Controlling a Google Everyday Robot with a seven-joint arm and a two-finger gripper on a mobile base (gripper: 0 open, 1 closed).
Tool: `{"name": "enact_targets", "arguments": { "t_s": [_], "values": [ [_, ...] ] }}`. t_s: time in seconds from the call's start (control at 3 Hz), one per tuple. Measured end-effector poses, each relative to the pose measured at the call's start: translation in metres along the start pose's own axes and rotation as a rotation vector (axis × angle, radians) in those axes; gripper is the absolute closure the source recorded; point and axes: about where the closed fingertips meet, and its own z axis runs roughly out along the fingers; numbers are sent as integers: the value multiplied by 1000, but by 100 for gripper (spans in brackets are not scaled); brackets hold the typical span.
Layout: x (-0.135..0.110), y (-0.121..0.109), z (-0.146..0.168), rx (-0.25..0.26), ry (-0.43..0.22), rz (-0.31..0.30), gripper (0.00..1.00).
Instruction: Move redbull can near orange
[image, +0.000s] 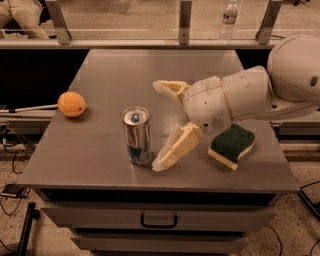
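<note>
Drawer (158, 220) under front edge: shut. Redbull can (136, 135) upright near front edge, left of centre. Gripper (159, 125) just right of can, jaws spread wide, nothing held. Sponge (231, 146) toward front-right corner. Orange (71, 104) at left edge.

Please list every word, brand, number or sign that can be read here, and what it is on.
None can be read.
redbull can: blue marking, too blurred to read.
clear bottle at the back: label too small.
The gripper, right of the can, fingers open, shows no text.
</note>
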Motion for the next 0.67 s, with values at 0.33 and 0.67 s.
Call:
{"name": "enact_targets", "arguments": {
  "t_s": [0.33,0.67],
  "values": [
    [-5,-3,16,7,-39,48,0],
    [-5,-3,29,3,-36,92,0]
  ]
}}
